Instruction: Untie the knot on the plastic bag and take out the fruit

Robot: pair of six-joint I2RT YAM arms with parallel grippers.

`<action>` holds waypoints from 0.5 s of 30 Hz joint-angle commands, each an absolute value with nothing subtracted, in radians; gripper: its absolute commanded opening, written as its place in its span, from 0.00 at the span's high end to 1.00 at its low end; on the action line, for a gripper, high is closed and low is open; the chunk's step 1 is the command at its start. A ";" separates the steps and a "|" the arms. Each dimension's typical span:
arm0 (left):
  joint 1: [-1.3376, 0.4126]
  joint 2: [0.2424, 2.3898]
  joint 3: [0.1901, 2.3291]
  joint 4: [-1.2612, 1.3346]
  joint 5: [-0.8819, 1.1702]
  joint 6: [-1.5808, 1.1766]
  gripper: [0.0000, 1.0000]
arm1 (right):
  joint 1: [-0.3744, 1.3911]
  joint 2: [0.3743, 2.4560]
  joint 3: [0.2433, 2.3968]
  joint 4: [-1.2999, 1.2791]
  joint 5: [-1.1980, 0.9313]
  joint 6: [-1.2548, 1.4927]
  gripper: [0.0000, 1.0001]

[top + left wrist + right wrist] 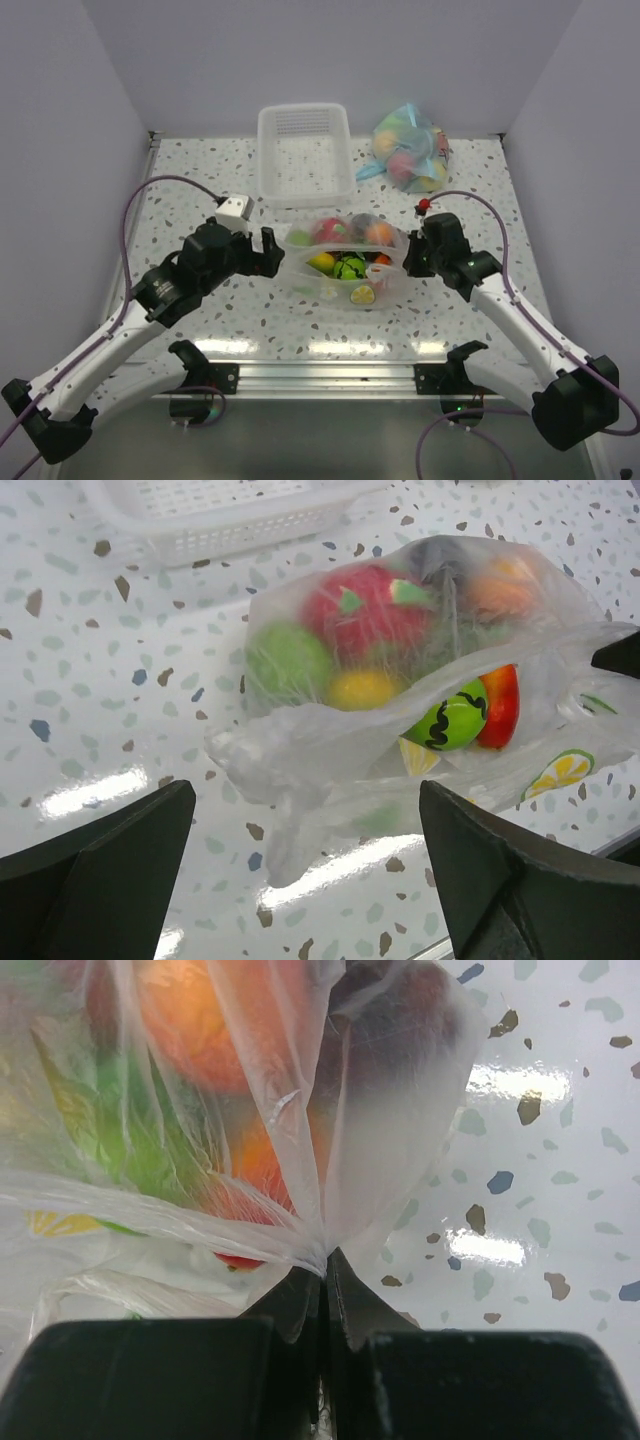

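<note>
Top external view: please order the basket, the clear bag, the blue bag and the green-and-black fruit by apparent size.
1. The clear bag and the basket: nearly alike, so I do not rank them.
2. The blue bag.
3. The green-and-black fruit, clearly smallest.

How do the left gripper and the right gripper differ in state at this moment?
The left gripper is open and holds nothing; the right gripper is shut on the plastic bag. The left gripper sits at the bag's left side, the right gripper at its right side. Both point toward the bag.
</note>
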State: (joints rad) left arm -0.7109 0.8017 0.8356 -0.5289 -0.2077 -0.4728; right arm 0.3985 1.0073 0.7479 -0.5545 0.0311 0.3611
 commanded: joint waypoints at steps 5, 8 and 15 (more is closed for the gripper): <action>-0.871 0.915 1.092 -0.693 -0.347 -0.204 0.00 | 0.456 1.006 0.841 -0.600 0.067 0.275 1.00; -0.957 1.027 1.140 -0.706 -0.399 -0.140 0.00 | 0.469 1.011 0.853 -0.612 0.083 0.265 1.00; -1.032 1.204 1.137 -0.531 -0.543 -0.012 0.00 | 0.499 1.009 0.862 -0.614 0.092 0.273 1.00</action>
State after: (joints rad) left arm -1.0248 1.1767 1.1347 -0.6315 -0.4442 -0.1123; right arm 0.4885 1.0092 0.8169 -0.6025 0.0719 0.2890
